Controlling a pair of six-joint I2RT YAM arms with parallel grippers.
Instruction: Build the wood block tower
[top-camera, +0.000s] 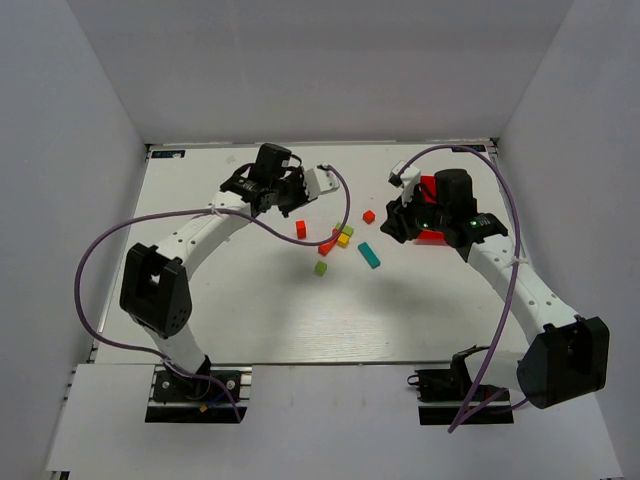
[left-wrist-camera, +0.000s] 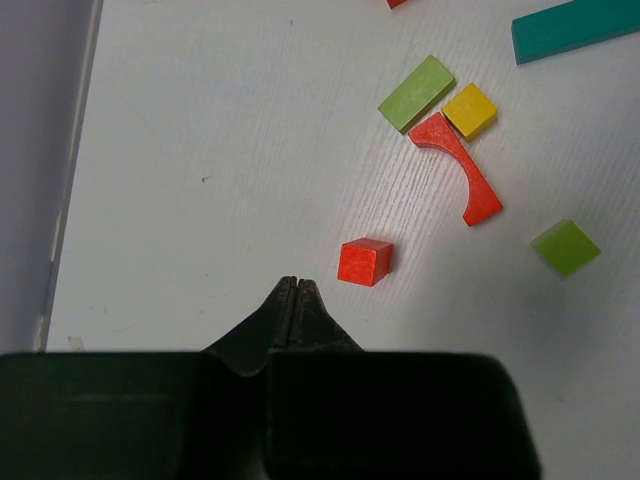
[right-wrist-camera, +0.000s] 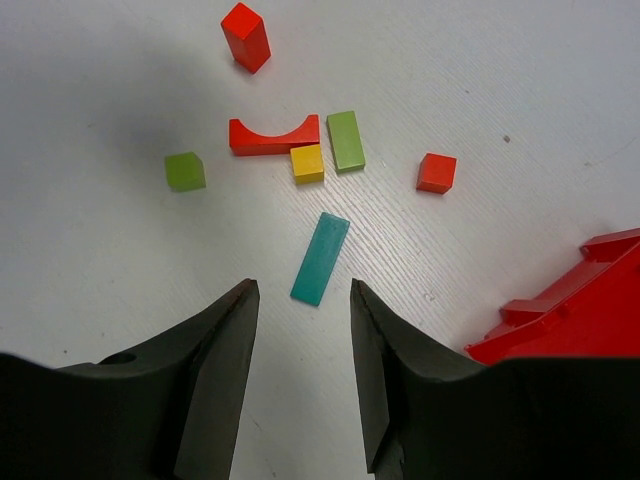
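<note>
The small wood blocks lie loose and flat on the white table, none stacked. A red arch (left-wrist-camera: 457, 168) touches a yellow cube (left-wrist-camera: 470, 110) and a lime-green block (left-wrist-camera: 416, 93). A lime cube (left-wrist-camera: 566, 247), a teal bar (right-wrist-camera: 320, 258) and a small red cube (right-wrist-camera: 436, 172) lie apart. My left gripper (left-wrist-camera: 292, 285) is shut on nothing, its tips just left of a red block (left-wrist-camera: 363, 262). My right gripper (right-wrist-camera: 300, 290) stands open above the table, short of the teal bar, with nothing between its fingers.
A red plastic bin (top-camera: 430, 215) sits under and beside the right wrist, and its edge shows at the right (right-wrist-camera: 580, 310). White walls close in the table (top-camera: 240, 320) at the back and both sides. Purple cables loop over both arms.
</note>
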